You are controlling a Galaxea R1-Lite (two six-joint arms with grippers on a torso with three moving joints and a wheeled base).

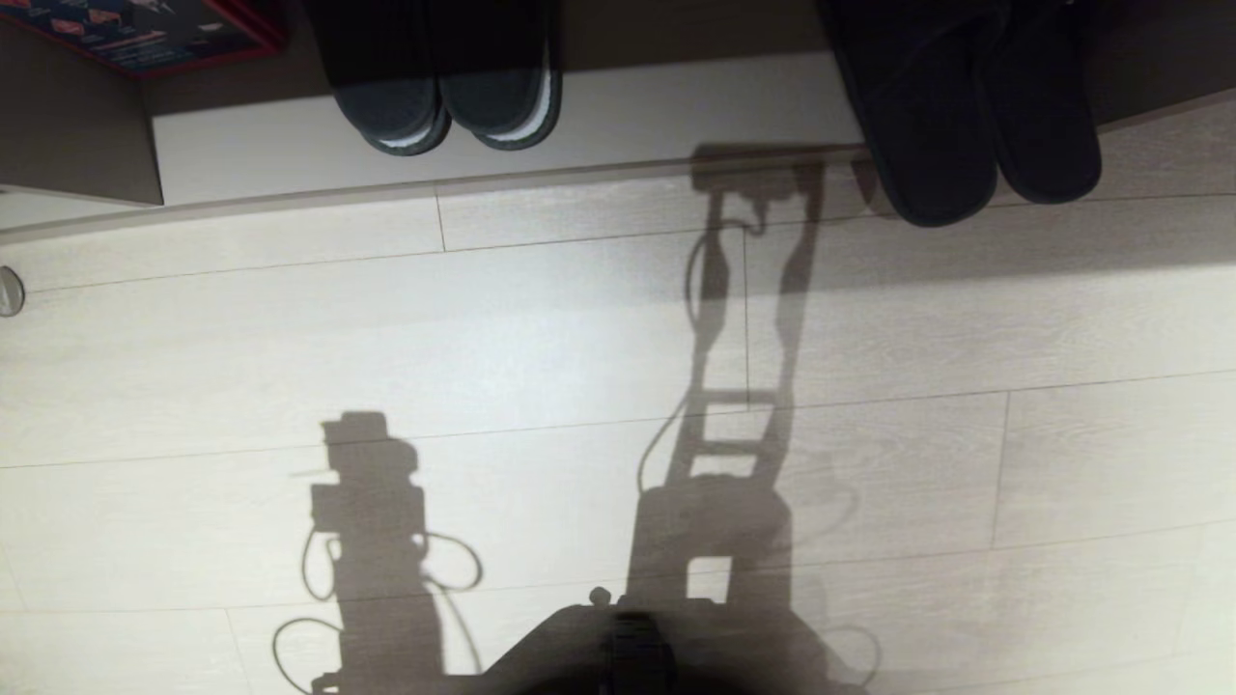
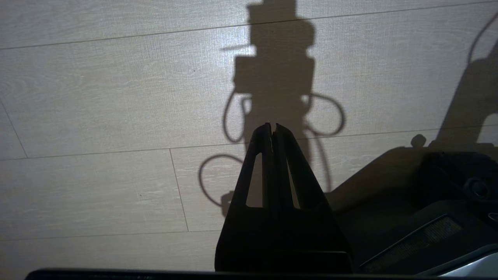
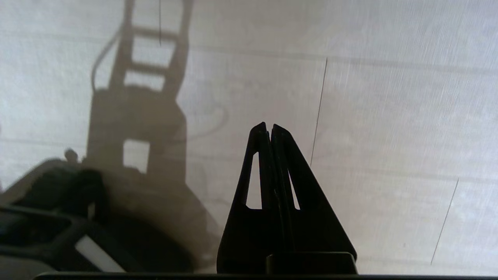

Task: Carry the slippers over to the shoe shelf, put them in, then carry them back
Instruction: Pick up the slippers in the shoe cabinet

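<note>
At the far left a glossy box point(image 1: 154, 34) with a red edge sits in the corner, beside a dark wood upright panel point(image 1: 77, 125). A small round metal fitting point(image 1: 10, 290) lies at the left edge of the floor. Next along, the slippers point(image 1: 449, 92), soft grey-blue cloth with rounded toes and a paler rim around the sole, lie side by side on the pale smooth base board point(image 1: 628, 121) of the shoe shelf, toes pointing toward me and just short of the board's front edge. Further right a darker, near-black pair point(image 1: 961, 125) of soft slippers overhangs that edge onto the floor.

The floor point(image 1: 531, 338) is pale wood-grain plank with thin dark seams, broad and open between the shelf edge and my base point(image 1: 618, 647), crossed only by the shadows of my arms and cables.

My left gripper point(image 2: 272, 126) hangs over bare planks, its two black tapered fingers pressed together, holding nothing. My right gripper point(image 3: 268, 126) hangs likewise over the floor, fingers together and empty. Neither is near the slippers.
</note>
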